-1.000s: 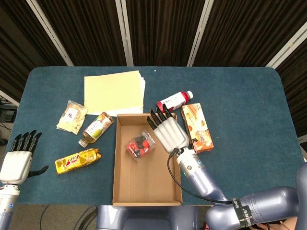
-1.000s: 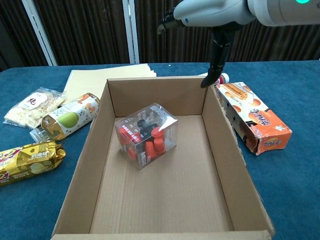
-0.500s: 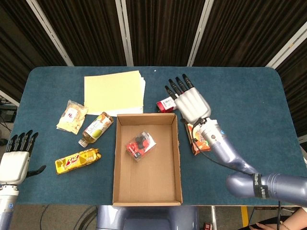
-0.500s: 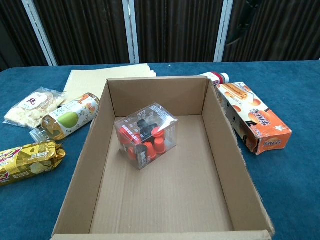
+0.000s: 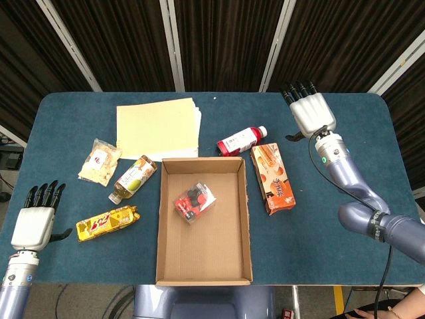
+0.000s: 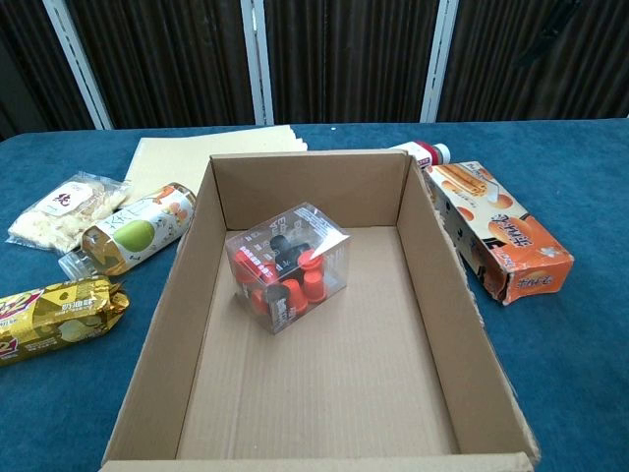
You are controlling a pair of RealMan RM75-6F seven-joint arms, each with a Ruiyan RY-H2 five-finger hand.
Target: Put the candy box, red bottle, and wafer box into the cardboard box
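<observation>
The candy box sits inside the cardboard box, so 1 of 3 looks done. The right hand is up high over the far right of the table, fingers straight and close together, holding nothing. Well off its fingertips, toward the cardboard box, lies the red bottle on its side, white cap pointing toward that hand. Just nearer the robot than the bottle lies the wafer box, flat along the cardboard box's right wall.

The bottle looks smooth, round and rigid, so it may roll; a wrap around its middle seems safest. The wafer box is probably light thin card that dents easily, so hold it gently across its long sides.

The left hand hangs over the near left part of the table, fingers straight and slightly apart, empty.
</observation>
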